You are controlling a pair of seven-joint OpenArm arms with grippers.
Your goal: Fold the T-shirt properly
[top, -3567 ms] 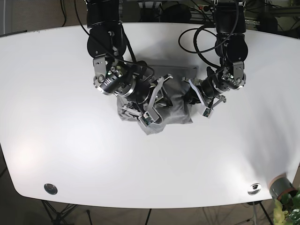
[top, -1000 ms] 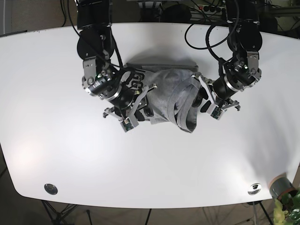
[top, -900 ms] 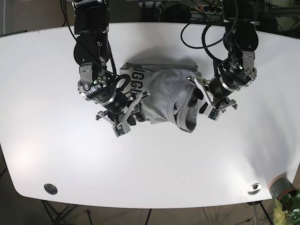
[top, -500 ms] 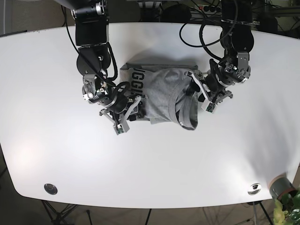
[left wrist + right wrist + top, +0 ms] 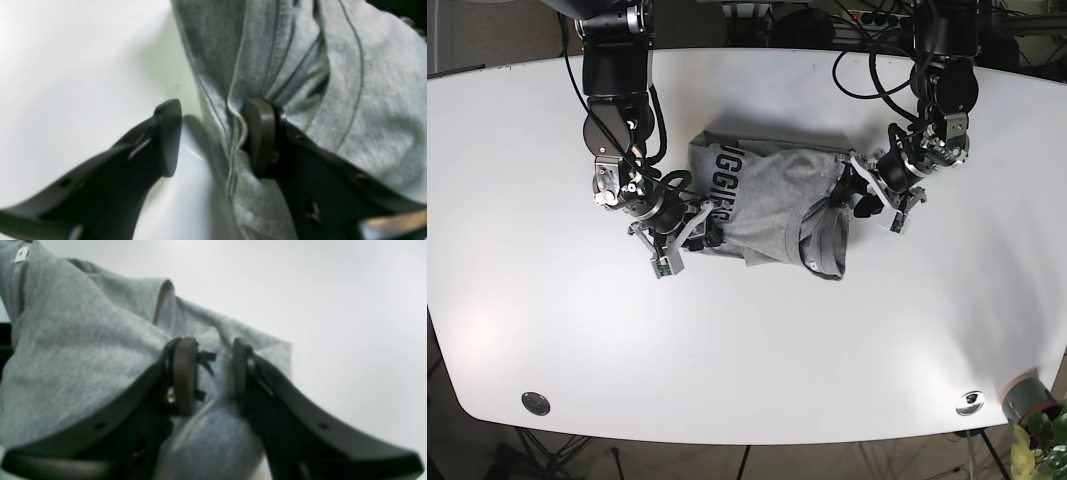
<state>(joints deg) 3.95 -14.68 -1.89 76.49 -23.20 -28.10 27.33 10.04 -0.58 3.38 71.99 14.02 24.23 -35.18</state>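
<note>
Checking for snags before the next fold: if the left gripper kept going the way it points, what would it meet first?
Probably the grey T-shirt: the left gripper is open, with a hem fold already between its jaws.

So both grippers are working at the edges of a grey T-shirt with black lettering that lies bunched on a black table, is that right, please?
Not quite: the table is white, not black, as the base view shows. The rest holds: the grey T-shirt with black lettering lies bunched there, with the left gripper at one edge and the right gripper at the opposite edge.
</note>
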